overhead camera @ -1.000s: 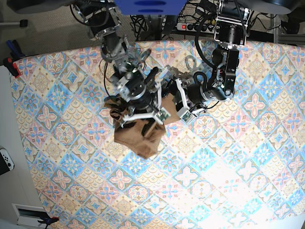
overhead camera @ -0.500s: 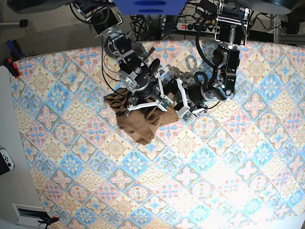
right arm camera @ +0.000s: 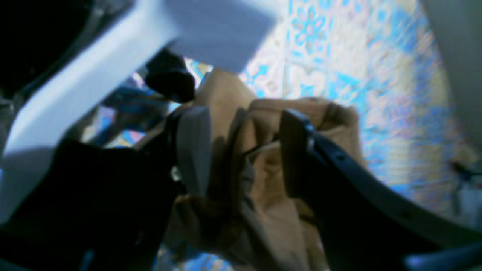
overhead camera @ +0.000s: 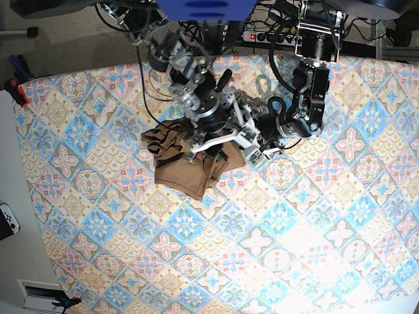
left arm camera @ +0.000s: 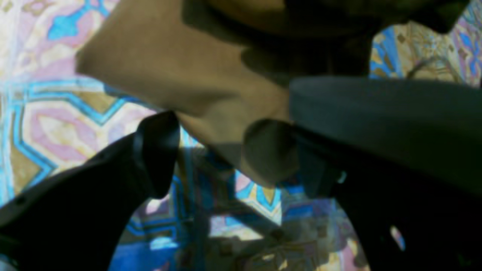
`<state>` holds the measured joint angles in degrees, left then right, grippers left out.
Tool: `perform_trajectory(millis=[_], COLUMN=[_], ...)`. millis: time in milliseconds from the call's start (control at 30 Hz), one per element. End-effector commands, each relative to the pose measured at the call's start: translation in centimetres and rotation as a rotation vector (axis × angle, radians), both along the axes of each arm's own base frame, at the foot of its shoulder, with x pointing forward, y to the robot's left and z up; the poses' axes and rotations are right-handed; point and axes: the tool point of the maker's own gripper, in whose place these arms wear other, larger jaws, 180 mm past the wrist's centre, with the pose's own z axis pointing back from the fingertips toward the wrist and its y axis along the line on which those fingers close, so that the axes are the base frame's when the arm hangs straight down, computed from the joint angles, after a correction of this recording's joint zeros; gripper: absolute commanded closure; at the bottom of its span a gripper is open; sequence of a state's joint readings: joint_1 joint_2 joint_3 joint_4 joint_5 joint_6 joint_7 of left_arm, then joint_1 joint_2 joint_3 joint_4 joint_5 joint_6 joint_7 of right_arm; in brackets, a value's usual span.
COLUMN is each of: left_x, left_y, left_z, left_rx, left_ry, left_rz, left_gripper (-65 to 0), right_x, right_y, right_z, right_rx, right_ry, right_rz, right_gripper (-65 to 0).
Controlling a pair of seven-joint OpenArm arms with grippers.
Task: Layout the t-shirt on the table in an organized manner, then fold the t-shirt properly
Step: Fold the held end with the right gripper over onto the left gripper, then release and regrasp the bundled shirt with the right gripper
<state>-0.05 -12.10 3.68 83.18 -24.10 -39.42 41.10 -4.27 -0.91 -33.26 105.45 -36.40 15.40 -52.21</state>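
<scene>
The tan-brown t-shirt (overhead camera: 175, 167) lies crumpled in a heap on the patterned table (overhead camera: 294, 229), left of centre. My right gripper (overhead camera: 213, 145) hovers over the heap's right side. In the right wrist view its jaws stand apart, with loose folds of the t-shirt (right arm camera: 263, 203) bunched between the two pads (right arm camera: 192, 146). My left gripper (overhead camera: 253, 153) sits just right of the heap, low over the table. It is open, and an edge of the t-shirt (left arm camera: 169, 71) lies in front of its fingertips (left arm camera: 158, 146). The neck tag is hidden.
Both arms crowd together over the back middle of the table. Cables and a power strip (overhead camera: 262, 36) run behind the back edge. A red clamp (overhead camera: 18, 91) is at the left corner, and a white controller (overhead camera: 6, 221) lies off the table's left side.
My right gripper has opened and shifted toward the back right. The t-shirt it held has dropped and settled flatter on the table. The left arm has stayed put.
</scene>
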Motion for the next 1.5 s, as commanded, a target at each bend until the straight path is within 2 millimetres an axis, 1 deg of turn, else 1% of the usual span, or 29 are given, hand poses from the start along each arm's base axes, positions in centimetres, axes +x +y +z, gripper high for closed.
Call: perform_trajectory(millis=[0,67,133,300,367,433,467,533,633,700,733,767,900,967,1100,1233,1300,1333,1467], left_x=[1.3,1.3,1.3,1.3,1.3,1.3,1.3,1.3,1.2,1.2,1.2,1.2,1.1,1.1,1.1,1.2,1.3,1.3,1.3], left_y=[-0.5,-0.5,-0.5,-0.5,-0.4,-0.4,-0.4,-0.4,-0.4,-0.4,-0.4,-0.4,-0.4,-0.4,-0.4,-0.4,-0.4,-0.4,-0.4], left_z=[1.6,1.6,1.6,1.6,1.6,1.6,1.6,1.6,1.5,1.5,1.5,1.5,1.4,1.4,1.4,1.5,1.5,1.5,1.5], left_rx=[-0.041,-0.041,-0.041,-0.041,-0.039,-0.039,-0.039,-0.039,-0.039,-0.039,-0.039,-0.039,-0.038,-0.038,-0.038,-0.038,-0.038,-0.038,-0.038], left_ry=[-0.045,-0.045,-0.045,-0.045,-0.046,-0.046,-0.046,-0.046,-0.044,-0.044,-0.043,-0.043,-0.039,-0.039,-0.041,-0.044,-0.046,-0.046,-0.046], left_rz=[0.016,0.016,0.016,0.016,0.016,0.016,0.016,0.016,0.016,0.016,0.016,0.016,0.016,0.016,0.016,0.016,0.016,0.016,0.016], left_gripper=[-47.0,-47.0,-47.0,-47.0,-47.0,-47.0,-47.0,-47.0,-47.0,-47.0,-47.0,-47.0,-47.0,-47.0,-47.0,-47.0,-47.0,-47.0,-47.0], right_x=[0.0,0.3,0.7,2.0,2.3,3.0,3.4,3.6,4.2,4.8,5.4,5.8,7.8,8.7,9.9,10.1,10.4,10.4,10.1], right_y=[1.0,0.7,0.4,-0.7,-0.7,-1.7,-2.3,-2.8,-5.6,-8.7,-10.5,-11.8,-15.7,-17.9,-20.3,-20.6,-20.5,-20.2,-17.4], right_z=[1.0,1.5,2.1,4.0,5.0,5.4,5.4,5.0,4.3,3.1,3.2,3.4,4.7,5.8,7.9,8.0,8.4,8.2,7.2], right_rx=[0.011,-0.064,-0.098,-0.002,0.035,0.039,0.042,0.076,0.117,0.145,0.171,0.206,0.321,0.394,0.505,0.503,0.506,0.507,0.497], right_ry=[-0.035,-0.102,-0.158,-0.238,-0.272,-0.287,-0.283,-0.248,-0.198,-0.142,-0.129,-0.117,-0.088,-0.081,-0.101,-0.083,-0.093,-0.084,-0.042], right_rz=[0.033,0.038,0.016,-0.124,-0.129,-0.157,-0.176,-0.198,-0.258,-0.314,-0.357,-0.391,-0.464,-0.493,-0.520,-0.533,-0.529,-0.522,-0.454], right_gripper=[-29.2,-29.2,-29.2,-29.2,-29.2,-29.2,-29.2,-29.2,-29.2,-29.2,-29.2,-29.2,-29.2,-29.2,-29.2,-29.2,-29.2,-29.2,-29.2])
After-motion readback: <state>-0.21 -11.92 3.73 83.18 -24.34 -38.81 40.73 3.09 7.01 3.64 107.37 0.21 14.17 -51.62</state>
